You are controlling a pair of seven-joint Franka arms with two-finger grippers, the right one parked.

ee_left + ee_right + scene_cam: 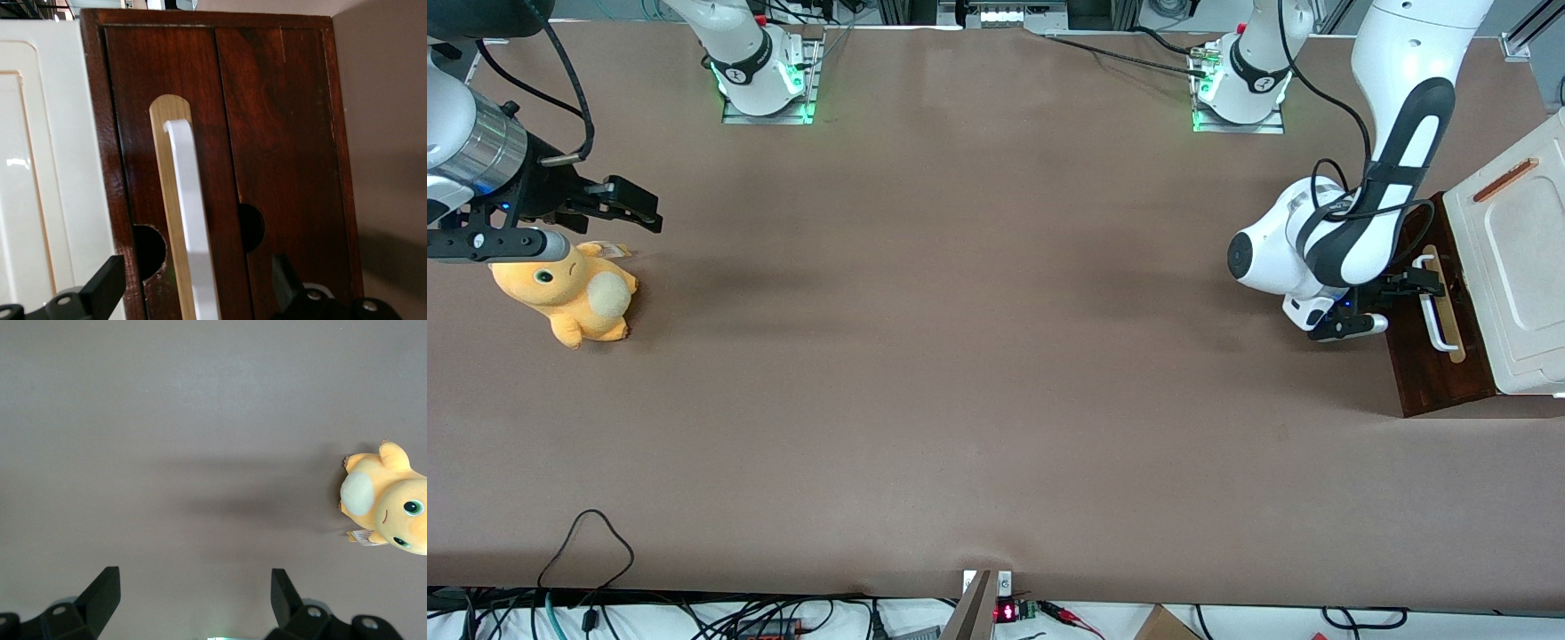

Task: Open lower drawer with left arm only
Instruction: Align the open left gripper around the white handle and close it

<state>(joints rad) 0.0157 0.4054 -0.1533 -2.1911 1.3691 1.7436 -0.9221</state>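
At lower drawer [280,133] front: pincer [200,293] wide open, straddling white handle [190,220], gripping nothing.

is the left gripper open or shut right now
Open. In the wrist view the gripper has its two black fingers spread wide, one either side of the lower drawer's white handle, not touching it.

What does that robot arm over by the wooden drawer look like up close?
The left arm is glossy white with black oval panels on its joints and a black cable looping along it. Its gripper, at the lower drawer, is small, black and white, with black jaws.
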